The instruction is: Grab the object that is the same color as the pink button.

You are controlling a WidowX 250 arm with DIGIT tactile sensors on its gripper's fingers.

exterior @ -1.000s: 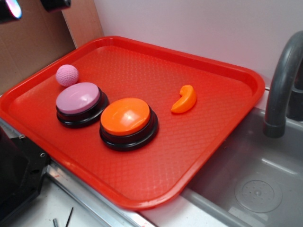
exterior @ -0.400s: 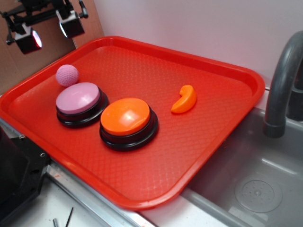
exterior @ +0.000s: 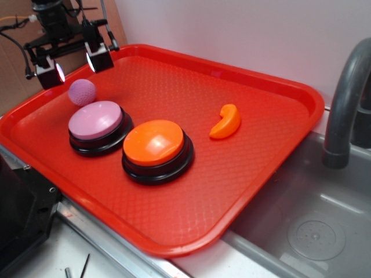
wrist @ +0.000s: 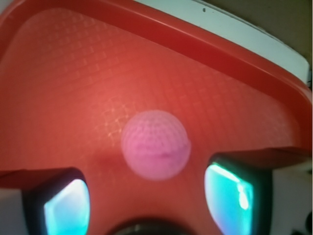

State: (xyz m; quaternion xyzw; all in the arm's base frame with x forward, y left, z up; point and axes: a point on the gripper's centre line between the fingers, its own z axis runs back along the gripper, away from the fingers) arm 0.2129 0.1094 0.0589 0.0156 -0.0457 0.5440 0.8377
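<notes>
The object, a small pink dimpled ball (exterior: 82, 92), lies on the red tray (exterior: 249, 168) near its far left corner, just behind the pink button (exterior: 96, 120). My gripper (exterior: 75, 66) hangs open a little above and behind the ball, one finger on each side of it. In the wrist view the ball (wrist: 155, 145) sits between and just ahead of my two glowing fingertips (wrist: 230, 196), with nothing held and a clear gap on both sides.
An orange-topped button (exterior: 155, 145) stands beside the pink one. An orange crescent piece (exterior: 226, 121) lies toward the tray's right. A grey sink basin (exterior: 313, 231) and faucet (exterior: 345, 110) are at the right. Cardboard (exterior: 23, 69) backs the tray's left edge.
My gripper has come down from the top left corner toward the ball, staying open. The ball, buttons and crescent have not moved.
</notes>
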